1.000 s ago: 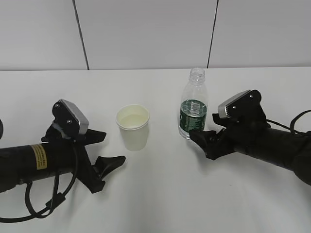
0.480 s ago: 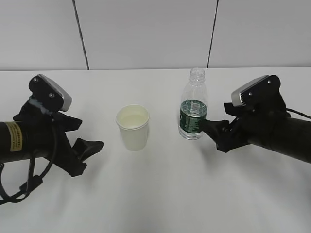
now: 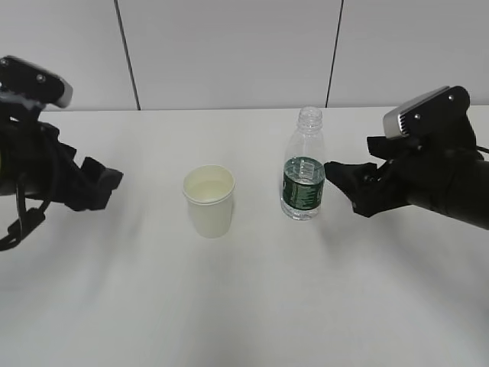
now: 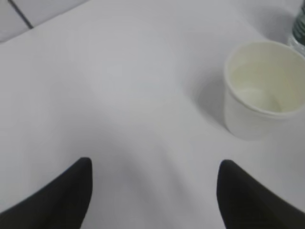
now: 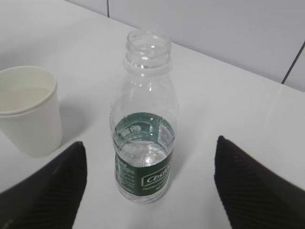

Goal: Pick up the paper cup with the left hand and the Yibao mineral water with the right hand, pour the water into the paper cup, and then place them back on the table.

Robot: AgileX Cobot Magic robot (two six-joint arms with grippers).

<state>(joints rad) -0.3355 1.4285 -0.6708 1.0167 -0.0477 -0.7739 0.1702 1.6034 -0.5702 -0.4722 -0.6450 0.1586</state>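
White tabletop (image 3: 244, 306) fills the exterior view, matte and unmarked, running back to a pale panelled wall (image 3: 229, 53) crossed by two dark seams.

At far left the left hand (image 3: 95, 189) hangs above the table with its grey wrist box raised, well apart from the paper cup (image 3: 208, 200). From outside its fingers overlap into one dark mass. Its own wrist camera shows both black fingertips (image 4: 71, 191) at the bottom corners, spread wide with bare table between them and nothing held. That camera also looks into the cup (image 4: 261, 88), which stands upright up and to the right; a faint pale pool seems to lie at its bottom, though the blur leaves that unsure. A sliver of the bottle (image 4: 299, 28) shows at the right edge behind the cup.

Right of the cup, near but not touching, the Yibao mineral water (image 3: 304, 164) stands upright on the table, capless, with its dark green label band low on the body.

Just right of the bottle the right hand (image 3: 348, 187) points at it, its fingertip close to the label. The exterior view cannot settle whether they touch. Its wrist view shows the bottle (image 5: 145, 119) standing free midway between two widely parted fingers (image 5: 52, 186), table visible on both sides, with the cup (image 5: 29, 109) at left.
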